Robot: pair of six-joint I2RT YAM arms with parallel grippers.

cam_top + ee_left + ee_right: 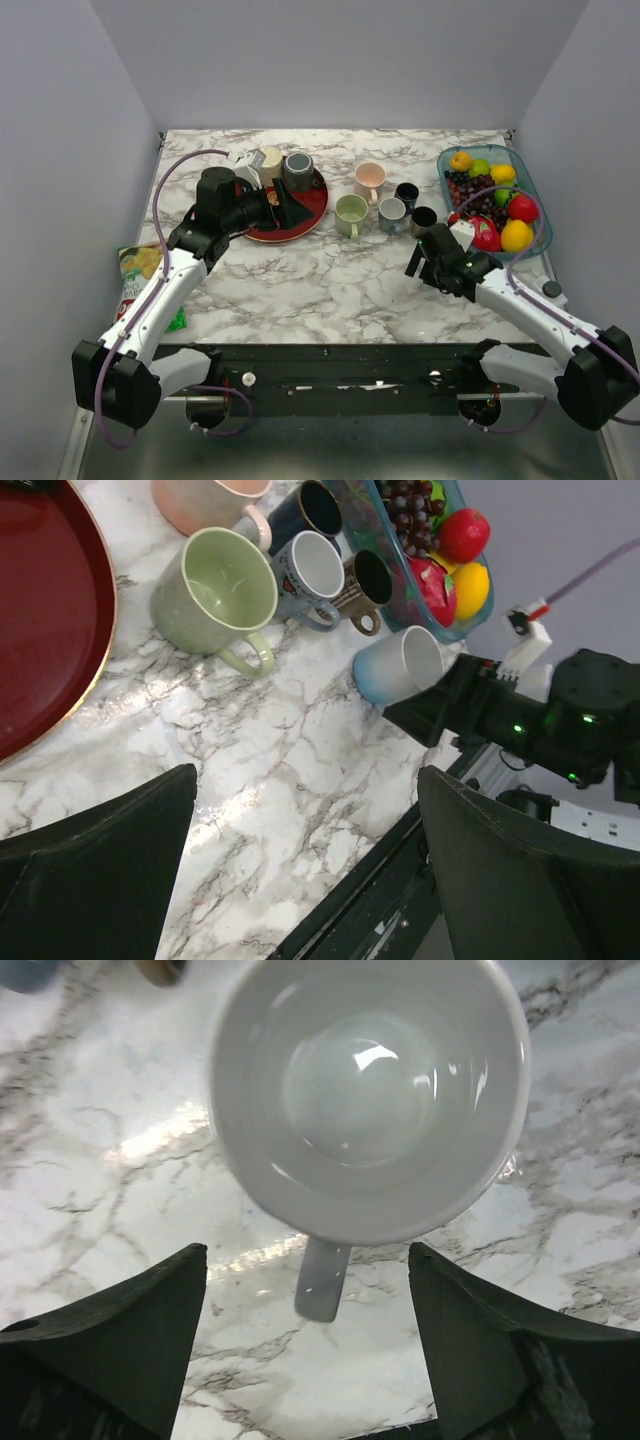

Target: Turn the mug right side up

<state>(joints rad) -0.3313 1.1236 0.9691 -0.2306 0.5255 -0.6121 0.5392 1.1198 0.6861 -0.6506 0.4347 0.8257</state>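
The task mug (370, 1100) is pale blue outside and white inside. It appears to stand upright on the marble with its mouth toward the right wrist camera and its handle (322, 1282) pointing at the fingers. It also shows in the left wrist view (395, 668). In the top view it is hidden under the right arm. My right gripper (308, 1255) (425, 255) is open and empty, just above and beside the mug, with only the handle's end near the gap. My left gripper (308, 775) (285, 205) is open and empty, above the red plate's right edge.
A red plate (310, 215) at the back left holds a few cups. A green mug (351, 213), a pink mug (369, 178) and three small mugs (392, 213) stand mid-table. A fruit tray (530, 185) is at the back right. A snack bag (138, 272) lies at the left edge.
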